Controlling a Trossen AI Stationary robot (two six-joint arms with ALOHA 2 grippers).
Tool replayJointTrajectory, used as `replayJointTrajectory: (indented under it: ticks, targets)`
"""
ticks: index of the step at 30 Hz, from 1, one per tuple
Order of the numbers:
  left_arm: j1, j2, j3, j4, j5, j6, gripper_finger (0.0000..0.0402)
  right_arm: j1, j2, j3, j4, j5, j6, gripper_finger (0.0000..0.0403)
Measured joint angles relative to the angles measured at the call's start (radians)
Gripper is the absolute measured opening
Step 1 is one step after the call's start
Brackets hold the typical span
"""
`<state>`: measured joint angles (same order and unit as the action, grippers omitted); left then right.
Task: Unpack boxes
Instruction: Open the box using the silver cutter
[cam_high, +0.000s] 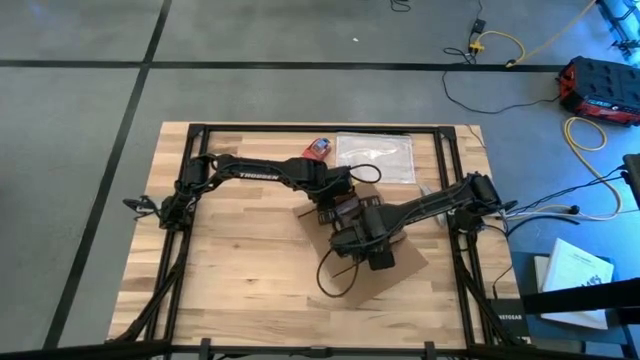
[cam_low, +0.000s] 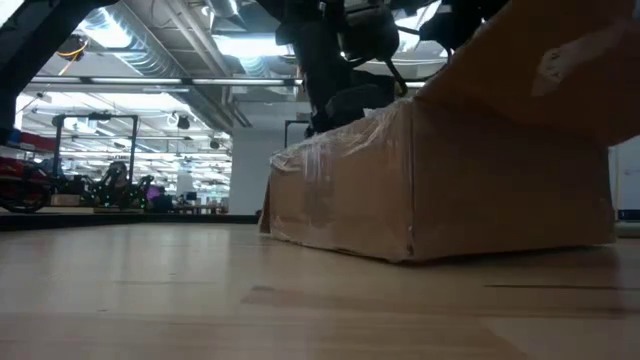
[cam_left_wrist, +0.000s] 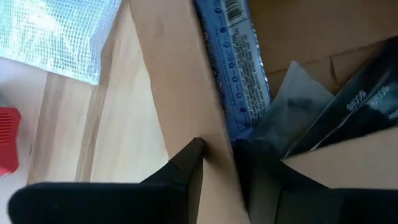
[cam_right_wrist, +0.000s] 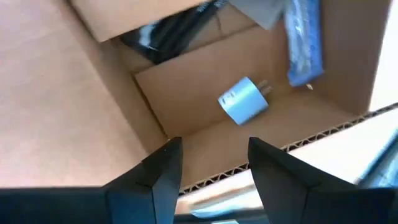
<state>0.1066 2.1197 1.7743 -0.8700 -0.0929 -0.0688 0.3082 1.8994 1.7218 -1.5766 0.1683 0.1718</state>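
Looking past our own fingers first, we see the left gripper (cam_left_wrist: 217, 155) closed on a flap of the cardboard box (cam_left_wrist: 180, 81), one finger on each side of the flap's edge. Just inside that flap lie a blue printed packet (cam_left_wrist: 233, 62), a grey pouch (cam_left_wrist: 292, 99) and a dark glossy packet (cam_left_wrist: 360, 99).

Our right gripper (cam_right_wrist: 208, 152) hangs over the open box (cam_right_wrist: 56, 106) with its fingers parted and nothing between them. Below it, on the box floor, rests a small white plug adapter (cam_right_wrist: 244, 99), and farther in we make out the blue packet (cam_right_wrist: 303, 43) and the dark packet (cam_right_wrist: 174, 31).

From above, the box (cam_high: 400, 262) sits near the middle of the wooden table (cam_high: 230, 260), toward its right half, mostly covered by both arms meeting over it. Beyond the box, near the table's far edge, lie a clear plastic bag (cam_high: 375, 155) and, just beside it, a small red-and-blue object (cam_high: 317, 148).

At table height, the box (cam_low: 440, 180) stands on the wood with crinkled clear tape (cam_low: 330, 150) along its upper edge and one flap (cam_low: 560, 60) raised.
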Motion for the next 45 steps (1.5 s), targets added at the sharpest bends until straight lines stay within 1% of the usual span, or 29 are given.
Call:
replayJointTrajectory:
  ticks: [4, 9, 14, 19, 25, 32, 40, 45]
  targets:
    - [-0.001, 0.000, 0.000, -0.005, -0.001, 0.019, 0.0076, 0.001, -0.021, -0.001, 0.000, 0.036, 0.047, 0.0170]
    - [-0.002, 0.000, 0.000, -0.017, 0.004, 0.030, 0.0076, 0.006, -0.067, -0.002, -0.002, 0.110, 0.131, 0.0170]
    - [-0.008, -0.001, 0.000, -0.019, 0.014, 0.060, 0.0076, 0.006, -0.109, -0.012, 0.004, 0.150, 0.170, 0.0170]
    - [-0.019, -0.001, 0.000, -0.038, 0.012, 0.077, 0.0076, 0.006, -0.147, -0.074, 0.007, 0.155, 0.199, 0.0170]
    - [-0.027, -0.001, 0.001, -0.053, 0.012, 0.075, 0.0076, 0.019, -0.156, -0.098, 0.005, 0.154, 0.259, 0.0170]
    - [-0.037, -0.002, 0.001, -0.056, 0.012, 0.091, 0.0076, 0.018, -0.158, -0.103, 0.006, 0.161, 0.255, 0.0170]
    - [-0.058, -0.002, 0.001, -0.067, 0.008, 0.125, 0.0076, 0.020, -0.166, -0.218, 0.001, 0.168, 0.327, 0.0170]
    - [-0.067, -0.002, 0.001, -0.087, 0.015, 0.158, 0.0076, 0.020, -0.166, -0.238, 0.008, 0.181, 0.370, 0.0170]
